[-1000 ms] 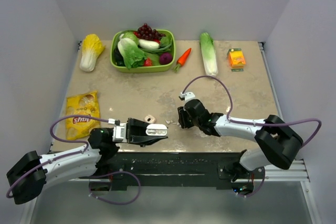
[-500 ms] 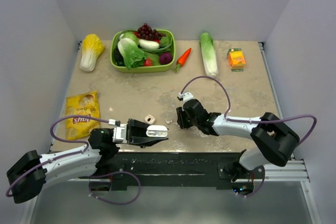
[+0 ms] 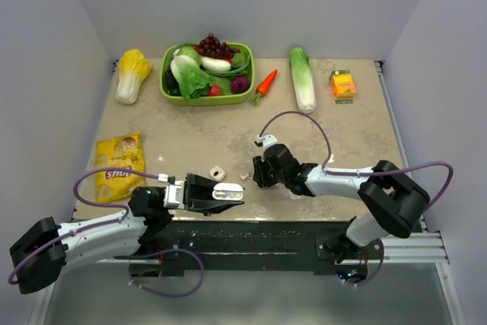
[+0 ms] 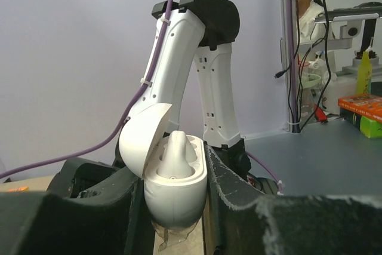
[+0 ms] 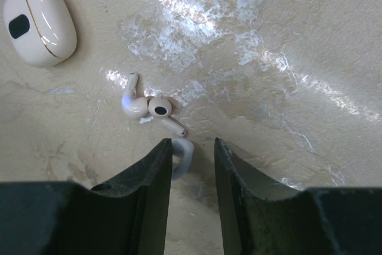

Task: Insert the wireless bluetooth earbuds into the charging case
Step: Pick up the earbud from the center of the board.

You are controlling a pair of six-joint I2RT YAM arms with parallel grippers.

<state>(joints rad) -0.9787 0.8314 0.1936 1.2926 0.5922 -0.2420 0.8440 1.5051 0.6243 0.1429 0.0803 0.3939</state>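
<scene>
Right gripper point(image 5: 192, 147) hangs low over the table point(image 5: 286, 40), fingers narrowly parted with one white earbud point(image 5: 182, 158) loose between them. You have two more earbuds point(image 5: 147, 107) touching just ahead, stems pointing opposite ways. Your left gripper point(image 3: 226, 195) pinches the charging case point(image 4: 174, 195), lid open, well left of them, so the right arm is nearer

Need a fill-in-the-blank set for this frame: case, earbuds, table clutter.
The left fingers hold the charging case with its lid ___.
Two earbuds lie on the ___, just ahead of the right fingers.
In the top view, the carrot lies just ___ of the green basket.
The chip bag is ___.
Missing: open; table; right; yellow.
</scene>
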